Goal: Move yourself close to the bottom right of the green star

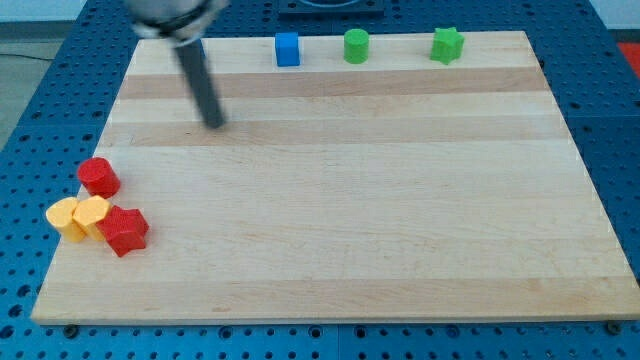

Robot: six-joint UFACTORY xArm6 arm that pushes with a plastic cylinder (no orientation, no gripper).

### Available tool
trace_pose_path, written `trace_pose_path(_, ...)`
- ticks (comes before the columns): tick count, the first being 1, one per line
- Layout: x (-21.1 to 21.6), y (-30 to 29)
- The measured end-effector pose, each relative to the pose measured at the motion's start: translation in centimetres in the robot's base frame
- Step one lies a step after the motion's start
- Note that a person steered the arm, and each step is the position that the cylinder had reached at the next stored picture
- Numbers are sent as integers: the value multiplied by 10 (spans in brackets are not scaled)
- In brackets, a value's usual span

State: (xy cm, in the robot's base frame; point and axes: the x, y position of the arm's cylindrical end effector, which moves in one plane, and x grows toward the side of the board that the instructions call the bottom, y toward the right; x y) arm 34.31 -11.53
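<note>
My tip (pixel 214 125) rests on the pale wooden counter (pixel 340 220), touching nothing; the green star-shaped block (pixel 447 45) lies far toward the view's upper right.

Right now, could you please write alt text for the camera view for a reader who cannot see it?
My tip rests on a wooden board at the view's upper left, far from the green star at the top right. A blue cube and green cylinder line the top edge; red and yellow blocks cluster at the lower left.
</note>
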Motion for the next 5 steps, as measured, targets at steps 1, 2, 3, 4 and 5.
trace_pose_path(1, -49, 101)
trace_pose_path(2, -47, 211)
trace_pose_path(3, -29, 279)
trace_pose_path(4, -52, 326)
trace_pose_path(5, -68, 325)
